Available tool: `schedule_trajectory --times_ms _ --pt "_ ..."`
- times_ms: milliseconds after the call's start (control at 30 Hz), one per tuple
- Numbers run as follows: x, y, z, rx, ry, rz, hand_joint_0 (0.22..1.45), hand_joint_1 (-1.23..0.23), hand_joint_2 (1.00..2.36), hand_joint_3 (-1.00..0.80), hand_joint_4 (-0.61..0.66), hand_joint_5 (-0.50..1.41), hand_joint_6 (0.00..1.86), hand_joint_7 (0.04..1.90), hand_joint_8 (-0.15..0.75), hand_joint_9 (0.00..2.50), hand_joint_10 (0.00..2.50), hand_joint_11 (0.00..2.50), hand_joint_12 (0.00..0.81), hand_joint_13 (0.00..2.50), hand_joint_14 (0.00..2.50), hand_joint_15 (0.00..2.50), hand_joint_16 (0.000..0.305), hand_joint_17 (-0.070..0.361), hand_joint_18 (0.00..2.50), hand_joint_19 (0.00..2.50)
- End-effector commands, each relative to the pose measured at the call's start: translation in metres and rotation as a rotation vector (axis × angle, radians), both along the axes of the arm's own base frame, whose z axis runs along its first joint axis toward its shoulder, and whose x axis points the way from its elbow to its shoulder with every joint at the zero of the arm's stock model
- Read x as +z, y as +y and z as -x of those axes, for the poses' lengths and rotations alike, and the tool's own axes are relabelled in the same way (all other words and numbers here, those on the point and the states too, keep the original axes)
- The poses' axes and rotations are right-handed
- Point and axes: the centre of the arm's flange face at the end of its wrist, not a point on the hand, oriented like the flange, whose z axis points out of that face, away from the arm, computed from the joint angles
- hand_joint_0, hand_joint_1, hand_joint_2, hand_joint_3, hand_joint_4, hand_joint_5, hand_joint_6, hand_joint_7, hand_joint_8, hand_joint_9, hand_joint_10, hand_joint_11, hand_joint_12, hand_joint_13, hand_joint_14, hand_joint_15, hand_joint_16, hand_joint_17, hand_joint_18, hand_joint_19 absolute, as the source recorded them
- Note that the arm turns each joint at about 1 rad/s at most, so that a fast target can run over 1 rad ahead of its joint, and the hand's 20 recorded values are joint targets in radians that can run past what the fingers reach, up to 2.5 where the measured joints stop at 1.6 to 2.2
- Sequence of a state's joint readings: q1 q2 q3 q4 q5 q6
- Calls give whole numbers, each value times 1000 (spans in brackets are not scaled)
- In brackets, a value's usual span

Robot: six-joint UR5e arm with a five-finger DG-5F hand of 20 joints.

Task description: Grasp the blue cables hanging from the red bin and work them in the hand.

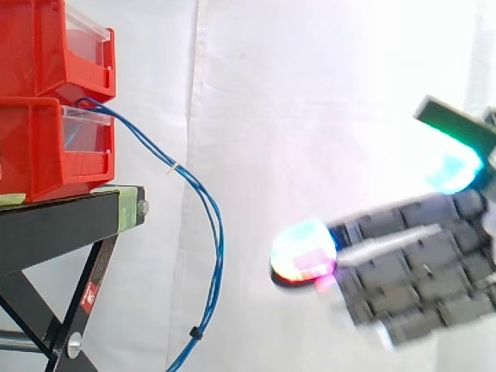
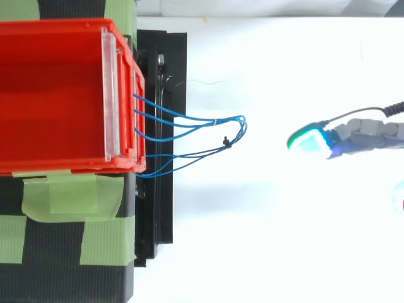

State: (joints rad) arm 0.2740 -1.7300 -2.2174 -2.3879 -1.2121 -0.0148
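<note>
Hand (image 1: 418, 271): segmented grey fingers straight and released, holding nothing, well apart from the cables. Thin blue cables (image 2: 214, 121) leave the front edge of the lower red bin (image 1: 46, 147), a glossy plastic box, and droop in a loop past the front edge of the black stand (image 1: 62, 221). Creased white curtain (image 1: 325, 93) behind.

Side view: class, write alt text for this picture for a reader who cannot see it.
The robot hand is at the right, fingers straight and holding nothing, with a clear gap between it and the blue cables. The cables hang down from stacked red bins on a black stand at the left.
</note>
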Motion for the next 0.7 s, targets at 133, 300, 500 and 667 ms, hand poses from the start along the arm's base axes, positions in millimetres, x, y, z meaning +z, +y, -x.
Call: schedule_trajectory --times_ms 133,300,500,667 --pt "37 -7 -46 -38 -215 3 833 -474 1001 -962 209 -215 6 689 290 257 4 268 374 13 6 303 59 133 43 351" --pt "12 -20 -58 -17 -178 -21 833 -475 1001 -962 207 -216 6 686 290 257 4 255 373 13 6 298 59 133 41 351" --pt "16 -38 -61 -44 -193 -33 832 -475 1001 -960 207 -215 6 687 290 256 4 263 373 11 6 302 59 133 38 353" --pt "19 -53 -60 -76 -203 16 832 -475 1002 -963 206 -217 6 686 290 257 4 263 373 11 6 309 59 133 36 351"
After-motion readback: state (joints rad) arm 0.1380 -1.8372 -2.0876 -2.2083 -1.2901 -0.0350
